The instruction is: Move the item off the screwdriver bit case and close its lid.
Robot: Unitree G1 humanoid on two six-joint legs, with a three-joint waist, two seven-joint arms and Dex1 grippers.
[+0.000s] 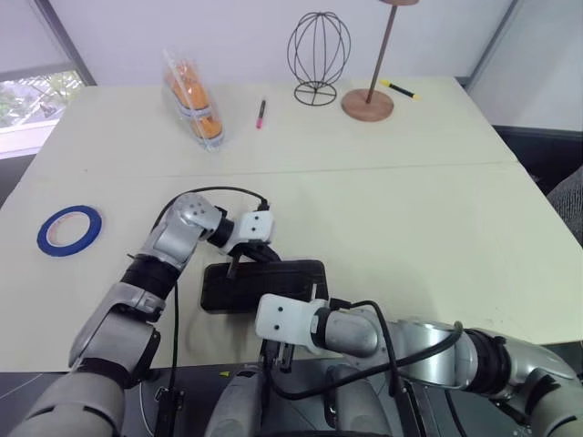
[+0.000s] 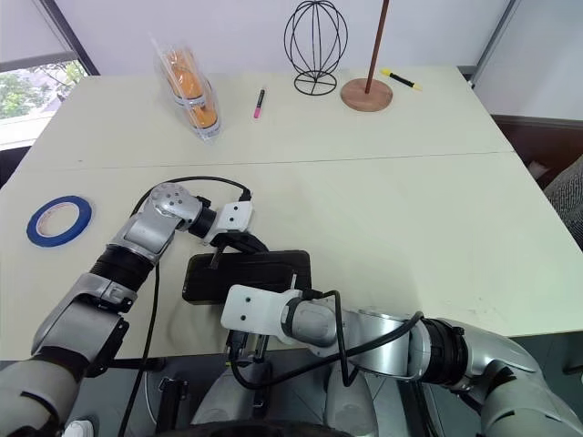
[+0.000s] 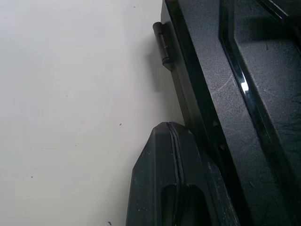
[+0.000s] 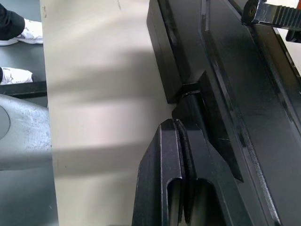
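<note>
The blue tape roll (image 1: 69, 229) lies flat on the table, far to the left of the screwdriver bit case (image 1: 291, 276). The dark case lies flat near the table's front edge, and its lid (image 4: 244, 94) looks lowered onto it. My left gripper (image 3: 171, 127) is shut and rests against the case's far, hinged edge, close to a hinge (image 3: 163, 44). My right gripper (image 4: 176, 125) is shut too, its tips against the small black latch tab (image 4: 190, 89) on the case's near edge. Neither gripper holds anything.
At the back of the table stand a bag of orange items (image 1: 193, 100), a pink pen (image 1: 261, 113), a wire ornament (image 1: 318, 55), a wooden stand base (image 1: 368, 103) and a yellow marker (image 1: 399, 89). A person's shoes (image 4: 19, 33) show on the floor beyond the table's near edge.
</note>
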